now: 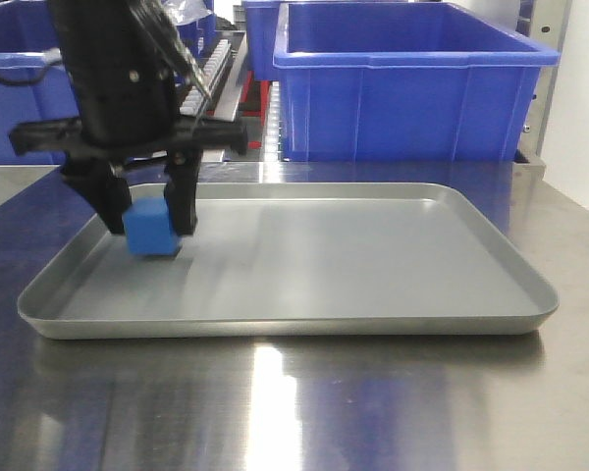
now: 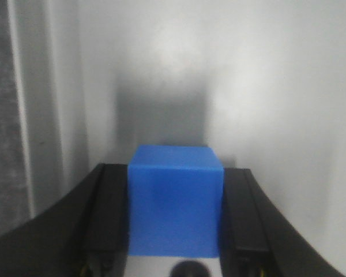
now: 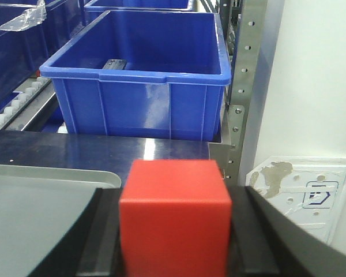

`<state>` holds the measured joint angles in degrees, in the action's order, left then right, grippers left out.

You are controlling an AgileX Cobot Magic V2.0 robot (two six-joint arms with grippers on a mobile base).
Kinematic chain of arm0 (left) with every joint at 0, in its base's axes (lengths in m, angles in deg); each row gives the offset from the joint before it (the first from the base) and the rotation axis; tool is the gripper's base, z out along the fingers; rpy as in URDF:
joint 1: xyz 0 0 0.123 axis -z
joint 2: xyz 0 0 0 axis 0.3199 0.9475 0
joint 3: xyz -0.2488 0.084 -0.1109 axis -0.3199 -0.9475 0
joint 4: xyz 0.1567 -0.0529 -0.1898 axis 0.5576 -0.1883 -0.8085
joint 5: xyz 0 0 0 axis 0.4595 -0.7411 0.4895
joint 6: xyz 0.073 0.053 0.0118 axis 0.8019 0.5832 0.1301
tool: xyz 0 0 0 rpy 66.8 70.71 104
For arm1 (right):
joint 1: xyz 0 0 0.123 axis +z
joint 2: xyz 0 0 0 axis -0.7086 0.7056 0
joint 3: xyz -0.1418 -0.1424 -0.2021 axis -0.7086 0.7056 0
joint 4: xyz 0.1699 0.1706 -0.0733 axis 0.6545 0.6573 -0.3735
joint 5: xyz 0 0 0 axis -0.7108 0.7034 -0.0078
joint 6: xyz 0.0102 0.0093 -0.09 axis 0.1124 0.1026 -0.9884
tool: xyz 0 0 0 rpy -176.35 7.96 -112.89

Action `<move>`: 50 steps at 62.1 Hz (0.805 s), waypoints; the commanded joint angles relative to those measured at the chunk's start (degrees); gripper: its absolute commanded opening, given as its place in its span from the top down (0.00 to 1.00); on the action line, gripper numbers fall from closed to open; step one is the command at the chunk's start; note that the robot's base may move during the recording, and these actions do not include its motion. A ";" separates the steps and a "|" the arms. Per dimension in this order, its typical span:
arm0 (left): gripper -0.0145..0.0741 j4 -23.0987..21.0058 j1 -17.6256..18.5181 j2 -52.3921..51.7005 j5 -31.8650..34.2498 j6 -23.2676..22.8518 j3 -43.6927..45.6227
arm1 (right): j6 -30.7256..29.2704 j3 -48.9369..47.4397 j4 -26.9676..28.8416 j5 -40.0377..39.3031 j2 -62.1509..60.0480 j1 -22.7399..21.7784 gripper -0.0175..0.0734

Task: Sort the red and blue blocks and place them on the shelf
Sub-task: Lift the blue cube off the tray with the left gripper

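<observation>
My left gripper (image 1: 151,230) is shut on a blue block (image 1: 153,232) at the left end of a grey metal tray (image 1: 275,327). The block's bottom is at or just above the tray floor. In the left wrist view the blue block (image 2: 174,199) fills the gap between the two black fingers (image 2: 106,213), with the tray floor behind it. My right gripper (image 3: 174,231) is shut on a red block (image 3: 174,216), held beyond the tray's right corner (image 3: 40,208). The right gripper is out of the front view.
A large blue bin (image 1: 402,83) stands behind the tray, with more blue bins (image 1: 10,59) at the back left. In the right wrist view a blue bin (image 3: 141,75) sits ahead, beside a perforated metal shelf post (image 3: 245,75) and a white wall (image 3: 317,86).
</observation>
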<state>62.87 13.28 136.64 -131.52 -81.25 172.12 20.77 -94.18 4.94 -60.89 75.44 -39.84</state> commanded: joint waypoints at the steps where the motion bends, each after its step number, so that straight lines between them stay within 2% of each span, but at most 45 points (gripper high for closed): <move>1: 0.70 0.56 0.43 -6.95 1.40 -0.18 1.02 | 0.00 -1.64 -0.41 -5.49 0.16 -0.46 0.75; 6: 0.70 -0.38 0.43 -10.36 3.68 0.50 -0.63 | 0.00 -1.64 -0.41 -5.49 0.16 -0.46 0.75; 11: 0.70 -4.13 0.16 -13.79 8.26 5.03 -4.00 | 0.00 -1.64 -0.41 -5.49 0.16 -0.46 0.75; 20: 0.70 -18.37 -1.48 -21.17 22.31 22.18 -13.23 | 0.00 -1.64 -0.41 -5.49 0.16 -0.46 0.75; 23: 0.70 -21.01 -1.89 -23.88 26.93 28.83 -16.79 | 0.00 -1.64 -0.41 -5.49 0.16 -0.46 0.75; 28: 0.70 -22.57 -3.04 -28.00 33.40 35.83 -22.09 | 0.00 -1.64 -0.41 -5.49 0.16 -0.46 0.75; 35: 0.70 -22.70 -5.37 -33.92 43.75 38.56 -29.54 | 0.00 -1.64 -0.41 -5.49 0.16 -0.46 0.75; 43: 0.70 -22.70 -8.68 -40.66 54.95 38.80 -37.11 | 0.00 -1.64 -0.41 -5.49 0.16 -0.46 0.75; 50: 0.70 -22.70 -11.85 -46.19 58.34 38.80 -42.02 | 0.00 -1.64 -0.41 -5.49 0.16 -0.46 0.75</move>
<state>40.89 3.35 95.39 -81.68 -42.71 131.40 20.77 -94.18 4.94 -60.89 75.44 -39.84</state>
